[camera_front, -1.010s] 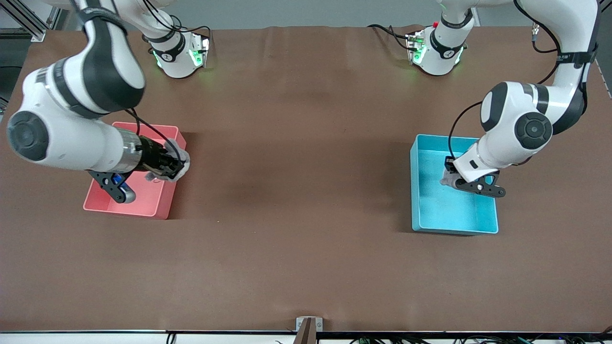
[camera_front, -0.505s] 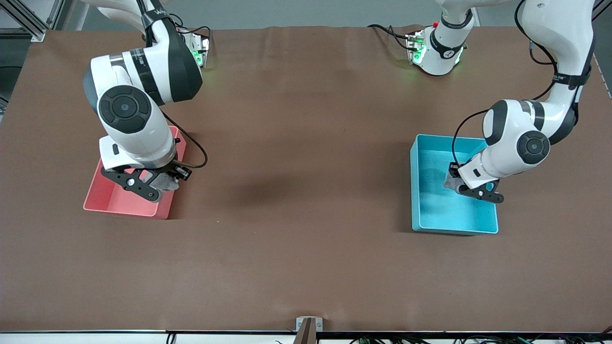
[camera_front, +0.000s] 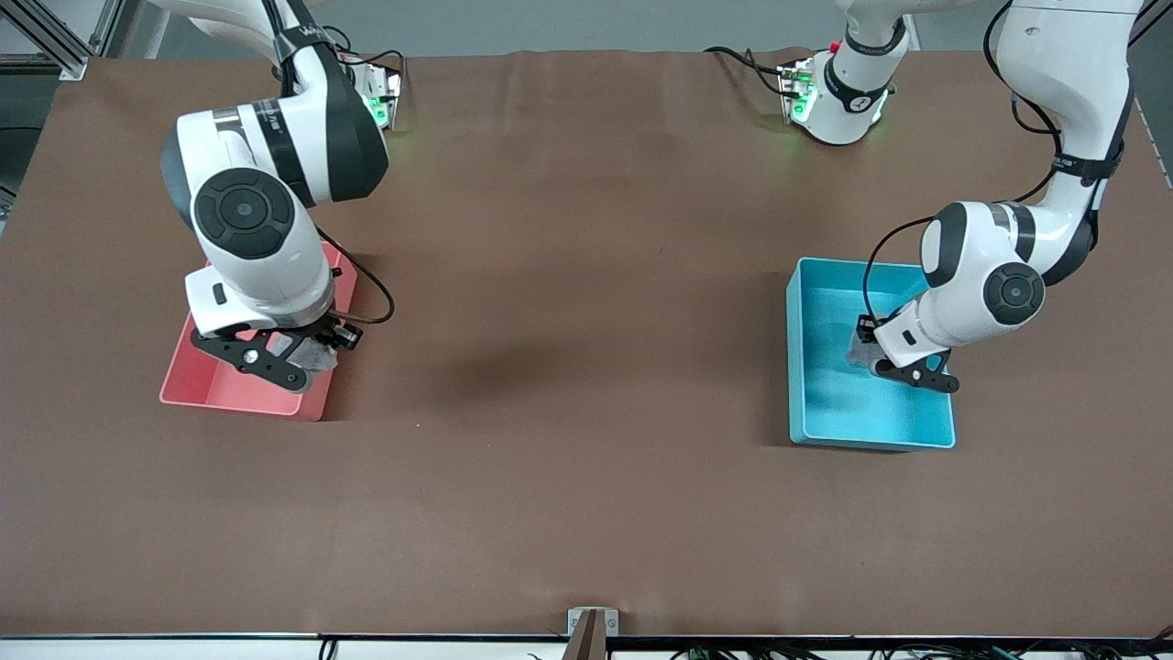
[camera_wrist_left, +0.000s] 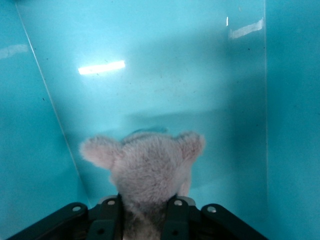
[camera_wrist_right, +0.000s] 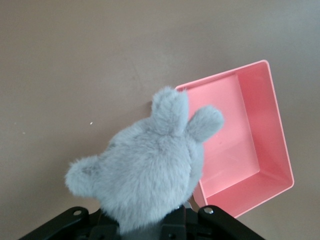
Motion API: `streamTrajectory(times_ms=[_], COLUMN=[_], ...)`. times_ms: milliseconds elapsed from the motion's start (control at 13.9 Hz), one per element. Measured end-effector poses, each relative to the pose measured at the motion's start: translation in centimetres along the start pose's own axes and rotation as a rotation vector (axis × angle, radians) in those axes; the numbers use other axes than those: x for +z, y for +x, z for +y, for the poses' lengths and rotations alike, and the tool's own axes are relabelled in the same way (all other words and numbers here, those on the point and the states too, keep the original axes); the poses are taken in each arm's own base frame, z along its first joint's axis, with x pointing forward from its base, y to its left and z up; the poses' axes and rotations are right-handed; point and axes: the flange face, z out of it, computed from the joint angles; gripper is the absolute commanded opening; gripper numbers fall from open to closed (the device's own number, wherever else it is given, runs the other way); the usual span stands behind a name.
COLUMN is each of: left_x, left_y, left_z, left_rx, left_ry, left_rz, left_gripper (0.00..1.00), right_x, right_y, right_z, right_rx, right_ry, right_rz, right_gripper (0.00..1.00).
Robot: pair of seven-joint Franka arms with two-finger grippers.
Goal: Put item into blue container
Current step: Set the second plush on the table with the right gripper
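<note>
Inside the blue bin point(camera_front: 811, 367), low over its floor, the left hand point(camera_wrist_left: 145, 210) has its fingers against a grey plush point(camera_wrist_left: 145, 170); over the pink bin point(camera_wrist_right: 245, 135) and worktop point(camera_front: 568, 367), the right hand point(camera_wrist_right: 150, 220) is clamped on another grey plush point(camera_wrist_right: 145, 175).

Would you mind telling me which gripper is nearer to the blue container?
Left. The left gripper is inside the blue container, holding a grey plush toy; the right gripper is over the pink bin.

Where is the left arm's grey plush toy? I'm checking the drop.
The grey plush toy sits between the left gripper's fingers inside the blue container.
</note>
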Motion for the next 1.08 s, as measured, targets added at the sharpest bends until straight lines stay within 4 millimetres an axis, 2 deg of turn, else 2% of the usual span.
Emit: streamTrajectory(times_ms=[144, 216, 289, 361, 505, 649, 722, 866, 1082], left_x=[-0.4, -0.8, -1.5, -2.7, -6.1, -9.7, -10.9, -11.2, -9.3], left_y=[0.2, 0.3, 0.5, 0.7, 1.5, 2.6, 3.1, 3.5, 3.8], left_z=[0.0, -0.1, 0.0, 0.2, 1.6, 4.3, 6.2, 10.5, 16.8], left_rx=[0.000, 0.000, 0.000, -0.001, -0.022, -0.065, -0.090, -0.141, -0.225], left_ry=[0.002, 0.004, 0.006, 0.007, 0.007, 0.006, 0.007, 0.015, 0.029], left_rz=[0.009, 0.016, 0.022, 0.020, 0.006, -0.002, -0.002, -0.005, -0.031], left_gripper=[1.00, 1.00, 1.00, 1.00, 1.00, 1.00, 1.00, 1.00, 1.00], right_x=[0.3, 0.3, 0.1, -0.1, -0.4, -0.3, -0.4, -0.7, -1.0], right_y=[-1.6, -2.2, -2.7, -2.8, -1.3, 0.6, 1.0, 0.6, 0.3], right_z=[-1.9, -2.6, -3.1, -3.3, -2.2, -0.5, -0.2, -0.7, -1.2], right_rx=[0.029, 0.048, 0.073, 0.107, 0.194, 0.272, 0.314, 0.349, 0.354], right_ry=[0.066, 0.120, 0.193, 0.278, 0.445, 0.543, 0.572, 0.602, 0.609], right_rz=[-0.072, -0.126, -0.206, -0.306, -0.491, -0.600, -0.647, -0.700, -0.711], right_gripper=[0.04, 0.12, 0.59, 0.99, 1.00, 1.00, 1.00, 1.00, 1.00])
